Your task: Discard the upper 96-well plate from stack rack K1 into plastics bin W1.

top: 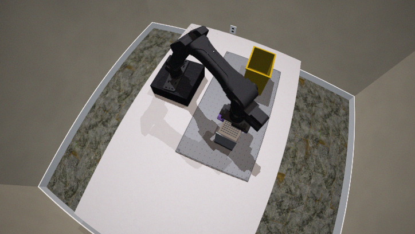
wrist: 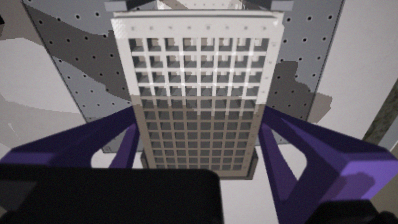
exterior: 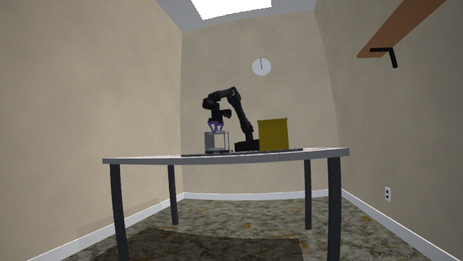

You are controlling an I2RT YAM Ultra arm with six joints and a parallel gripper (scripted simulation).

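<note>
While the purple fingers are pressing on its two long sides, the upper 96-well plate (wrist: 197,95) is hanging in the gripper (wrist: 197,150), lifted just above the stack rack K1 (exterior: 210,141) at the near left of the perforated grey baseplate (top: 203,156). Judging by its thin white walls and open grid of square wells, the plate is likely light and stiff, a moulded plastic slab that is probably smooth and a little slippery at the edges. Its long side walls look like the sound place to hold, and that is where the pads are sitting, about midway along; a grip across the well grid itself would offer nothing solid. With so much of the plate sticking out beyond the fingers, it may be prone to tipping if swung fast.

Below it, the rack is showing as a grey boxy frame with thin posts; the lower plate cannot be made out with any certainty. Farther back and to the right, well apart from the rack, the plastics bin W1 (top: 259,71) is standing upright, a tall yellow square tube with its mouth open. Beneath everything the white table (top: 145,180) is spreading out, smooth and matt.
</note>
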